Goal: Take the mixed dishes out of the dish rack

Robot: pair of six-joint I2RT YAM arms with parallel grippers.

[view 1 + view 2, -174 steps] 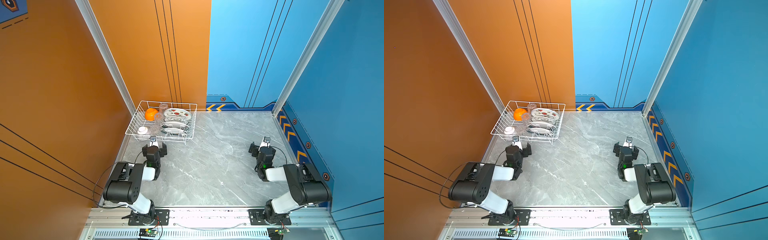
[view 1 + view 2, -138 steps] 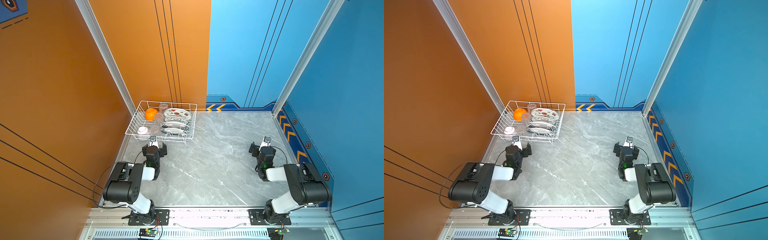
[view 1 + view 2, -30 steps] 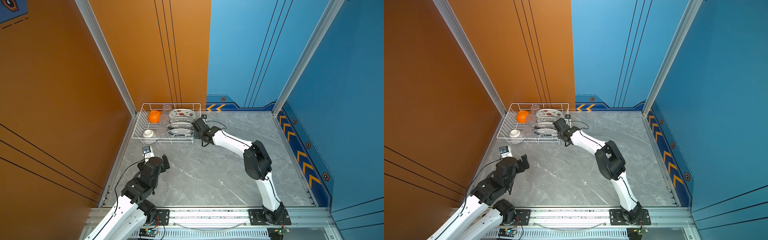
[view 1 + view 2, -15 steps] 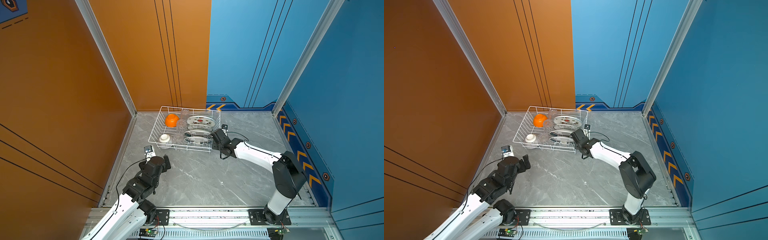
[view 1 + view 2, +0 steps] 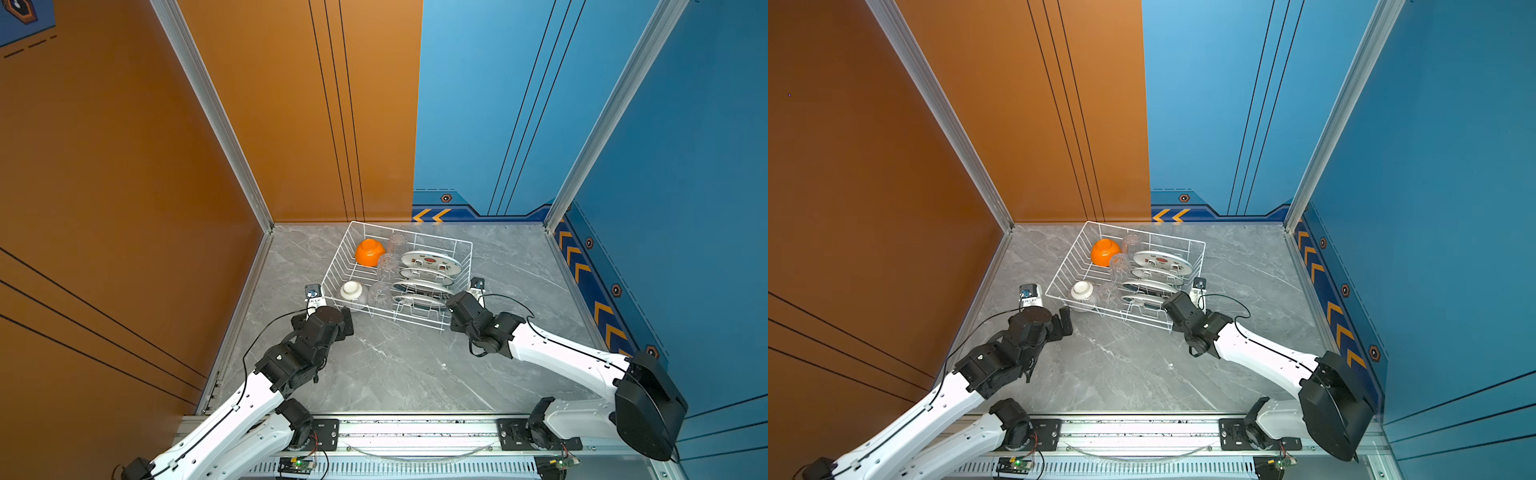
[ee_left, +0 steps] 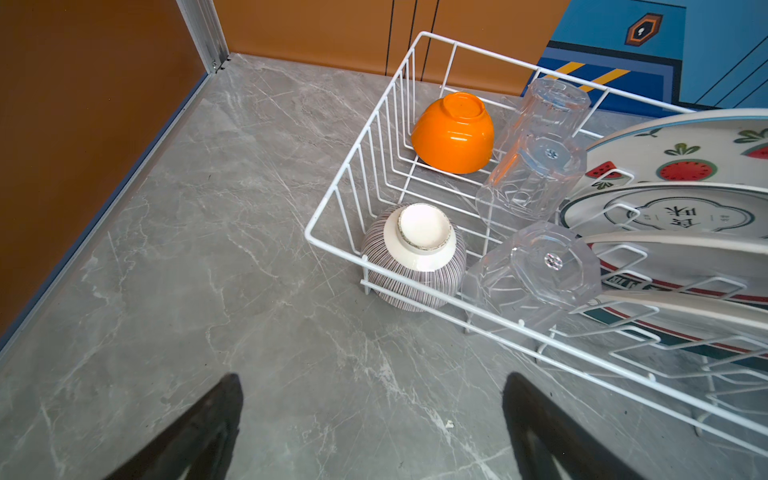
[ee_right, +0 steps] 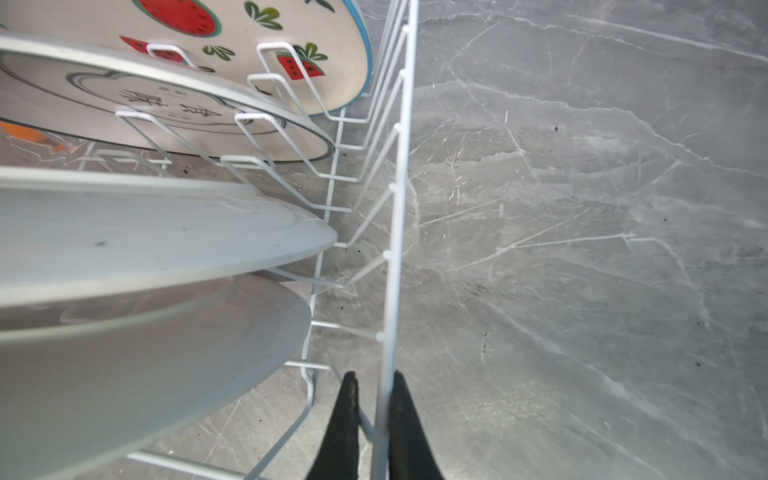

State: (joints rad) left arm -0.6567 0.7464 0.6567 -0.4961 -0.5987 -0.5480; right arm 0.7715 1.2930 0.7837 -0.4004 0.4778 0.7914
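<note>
The striped bowl lies straight ahead of the wide-apart left end effector; the right end effector clamps the dish rack.

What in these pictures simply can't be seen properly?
- Orange bowl inside: left wrist view, it stands upside down.
- Nearest plate pattern: right wrist view, blurred, too close to the camera.
- Dish rack plate end: left wrist view, cut off by the picture's edge.

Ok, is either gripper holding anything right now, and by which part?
The right gripper is shut on the dish rack, pinching its top rim wire near a corner. The left gripper is open, empty.
</note>
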